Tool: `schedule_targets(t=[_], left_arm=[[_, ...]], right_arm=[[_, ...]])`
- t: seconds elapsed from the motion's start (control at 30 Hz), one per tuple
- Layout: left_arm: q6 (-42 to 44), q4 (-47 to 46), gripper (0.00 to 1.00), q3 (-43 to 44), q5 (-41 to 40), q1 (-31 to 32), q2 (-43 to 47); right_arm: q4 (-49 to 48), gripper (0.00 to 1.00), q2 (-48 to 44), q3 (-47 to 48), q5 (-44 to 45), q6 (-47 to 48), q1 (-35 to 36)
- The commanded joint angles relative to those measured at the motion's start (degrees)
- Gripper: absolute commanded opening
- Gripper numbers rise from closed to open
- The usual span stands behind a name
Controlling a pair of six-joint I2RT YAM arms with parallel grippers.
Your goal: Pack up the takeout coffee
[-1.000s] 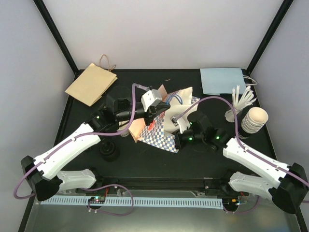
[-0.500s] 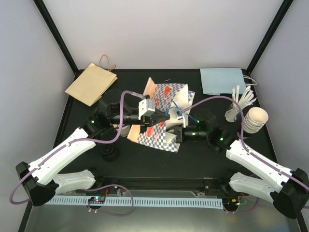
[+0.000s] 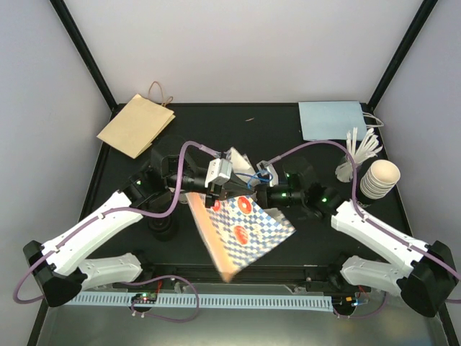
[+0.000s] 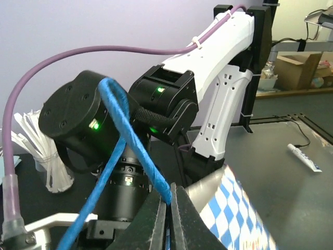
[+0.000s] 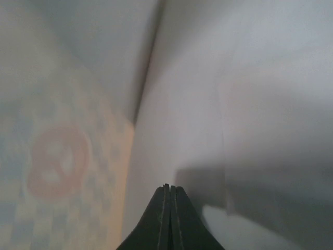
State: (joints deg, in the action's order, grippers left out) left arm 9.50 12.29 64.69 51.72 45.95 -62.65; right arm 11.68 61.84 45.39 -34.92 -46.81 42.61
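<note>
**A:** How are the hands found?

**B:** The left hand (image 4: 167, 200) is clenched on the blue cord handle (image 4: 122, 130) of the blue-and-white checked paper bag (image 3: 248, 231), on which red rounds are printed. The right hand (image 5: 167, 191) is pressed shut inside the bag's mouth. What is pinched there cannot be told.

**A:** Where is the bag placed?

**B:** It is held off the black surface (image 3: 216, 122), between the two arms and just nearward of both hands. Its long axis is laid from the hands toward the near edge. The mouth is at the hands and the base is pointed nearward, so the bag is tilted rather than upright.

**A:** What is the coming move turned on?

**B:** The stack of tan paper cups (image 3: 379, 176) is seen well apart to the right, nearer the right arm. The bag would probably have to be stood up and its mouth spread before anything is packed.
</note>
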Motion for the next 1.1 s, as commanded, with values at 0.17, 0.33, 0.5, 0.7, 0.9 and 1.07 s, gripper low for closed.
schedule_targets(t=[0.17, 0.33, 0.5, 0.7, 0.9, 1.07], left_arm=[[-1.04, -5.56, 0.02, 3.53, -7.19, 0.34, -0.6], [-1.81, -5.42, 0.02, 6.69, -11.81, 0.29, -3.51], [-4.2, -7.89, 0.01, 8.0, -15.73, 0.24, -5.48], [-8.38, -11.47, 0.02, 9.26, -15.5, 0.19, -7.91], [-10.87, -15.24, 0.02, 8.97, -19.14, -0.02, -8.1], [-12.82, -18.76, 0.01, 9.19, -19.14, -0.41, -7.54]], right_arm=[[8.21, 0.01, -0.53, 2.64, 2.71, 13.1, 3.53], [9.69, 0.01, -2.94, 1.25, -1.58, 17.43, 4.54], [9.07, 0.01, -6.72, -1.09, -2.01, 20.56, 4.66], [5.09, 0.01, -6.32, -3.37, -0.05, 23.24, 4.9], [3.7, 0.01, -0.39, -3.99, 2.28, 24.76, 7.09], [5.0, 0.01, 4.2, -4.06, 4.87, 25.35, 7.77]])
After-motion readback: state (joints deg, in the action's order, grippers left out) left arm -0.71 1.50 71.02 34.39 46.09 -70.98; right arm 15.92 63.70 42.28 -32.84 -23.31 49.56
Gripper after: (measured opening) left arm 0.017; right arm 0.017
